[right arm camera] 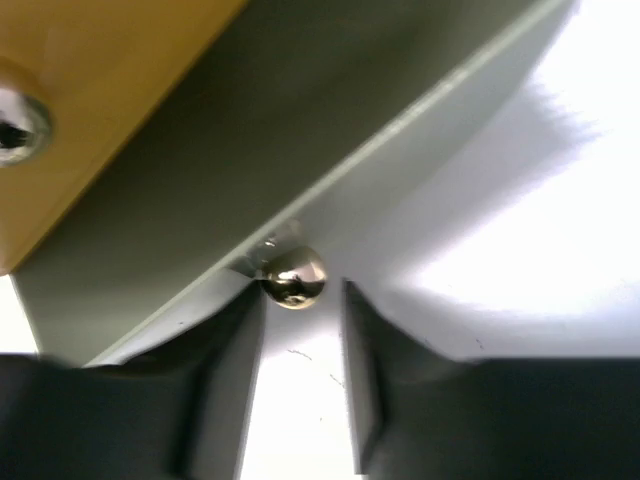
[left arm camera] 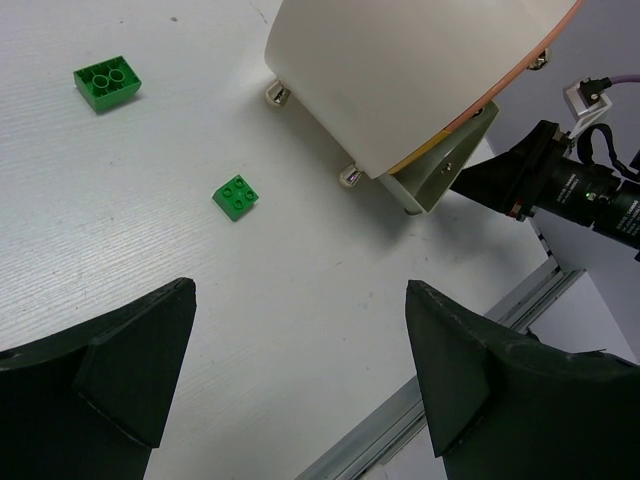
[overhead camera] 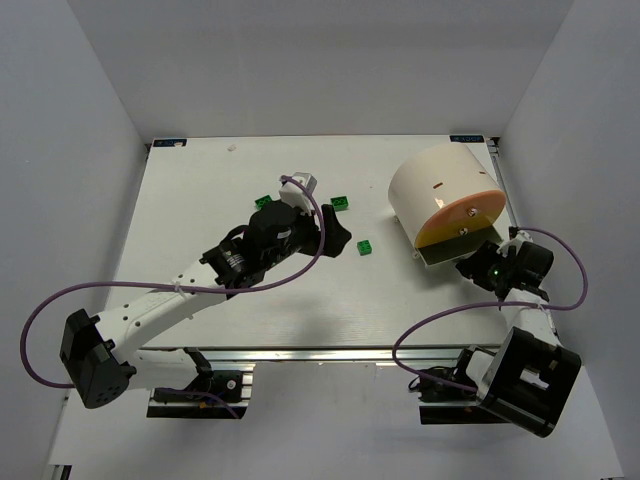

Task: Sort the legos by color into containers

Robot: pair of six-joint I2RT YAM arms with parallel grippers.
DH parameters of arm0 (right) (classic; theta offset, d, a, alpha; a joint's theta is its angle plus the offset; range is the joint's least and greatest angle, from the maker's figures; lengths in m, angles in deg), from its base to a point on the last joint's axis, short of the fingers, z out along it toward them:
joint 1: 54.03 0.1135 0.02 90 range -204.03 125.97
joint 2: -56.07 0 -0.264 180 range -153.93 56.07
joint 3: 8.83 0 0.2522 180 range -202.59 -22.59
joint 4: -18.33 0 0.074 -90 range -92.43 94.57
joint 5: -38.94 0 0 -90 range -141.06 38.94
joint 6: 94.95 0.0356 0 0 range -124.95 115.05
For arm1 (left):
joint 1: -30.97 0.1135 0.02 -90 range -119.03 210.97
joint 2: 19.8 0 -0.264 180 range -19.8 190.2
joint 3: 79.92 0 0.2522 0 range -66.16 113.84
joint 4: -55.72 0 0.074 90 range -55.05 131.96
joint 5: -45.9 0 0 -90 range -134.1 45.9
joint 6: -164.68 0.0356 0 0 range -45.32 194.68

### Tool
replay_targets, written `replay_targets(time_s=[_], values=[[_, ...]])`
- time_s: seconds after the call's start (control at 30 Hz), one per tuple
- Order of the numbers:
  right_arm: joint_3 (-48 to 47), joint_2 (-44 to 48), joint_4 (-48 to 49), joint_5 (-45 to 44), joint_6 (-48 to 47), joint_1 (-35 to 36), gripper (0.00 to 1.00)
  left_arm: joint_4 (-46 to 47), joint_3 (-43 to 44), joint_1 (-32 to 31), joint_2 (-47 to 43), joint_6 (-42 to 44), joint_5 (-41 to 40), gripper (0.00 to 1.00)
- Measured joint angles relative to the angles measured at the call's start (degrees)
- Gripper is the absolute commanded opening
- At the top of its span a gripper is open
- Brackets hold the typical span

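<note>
Three green legos lie on the table: one (overhead camera: 342,203) behind my left gripper, one (overhead camera: 366,247) to its right, one (overhead camera: 263,201) partly hidden by the left arm. Two show in the left wrist view, a larger one (left arm camera: 107,82) and a small one (left arm camera: 237,196). My left gripper (overhead camera: 340,238) (left arm camera: 300,300) is open and empty above bare table. The cream-white tub (overhead camera: 440,185) (left arm camera: 400,70) lies on its side, orange face (overhead camera: 460,222) (right arm camera: 100,100) toward me. My right gripper (overhead camera: 478,262) (right arm camera: 303,300) is narrowly open at the tub's grey drawer, tips at a metal knob (right arm camera: 293,278). Purple and orange legos are out of view.
White walls enclose the table on three sides. The table's metal front rail (left arm camera: 470,350) runs well away from my left gripper. The right arm (left arm camera: 590,190) shows beside the tub in the left wrist view.
</note>
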Motion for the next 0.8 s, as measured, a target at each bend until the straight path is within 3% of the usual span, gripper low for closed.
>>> replay_targets(time_s=[0.2,0.33,0.47,0.53,0.57,0.67,0.8], values=[[-0.39,-2.21,-4.11,-0.04,-2.03,-0.39,0.71,-0.11,0.11,0.0,1.55,-0.37,1.22,0.95],[-3.41,-2.16,-9.03,0.85,-5.18,-0.39,0.72,-1.07,2.14,0.0,6.47,-1.25,2.19,0.94],[-10.73,-2.08,-15.67,2.54,-9.9,-0.39,0.68,-4.39,7.39,0.2,13.07,-1.77,3.37,0.88],[-15.56,-2.08,-19.3,3.21,-13.0,-0.42,0.6,-5.6,10.05,0.46,16.26,-2.19,4.33,0.83],[-18.29,-2.1,-21.66,3.54,-14.93,-0.42,0.52,-6.12,11.08,0.7,17.46,-2.25,4.79,0.76],[-25.77,-2.1,-29.0,4.13,-20.46,-0.48,0.44,-8.22,14.1,1.84,21.38,-3.21,6.12,0.61],[-31.74,-0.44,-39.28,4.22,-27.87,-0.83,0.41,-10.4,18.18,3.56,27.54,-4.59,8.41,0.59]])
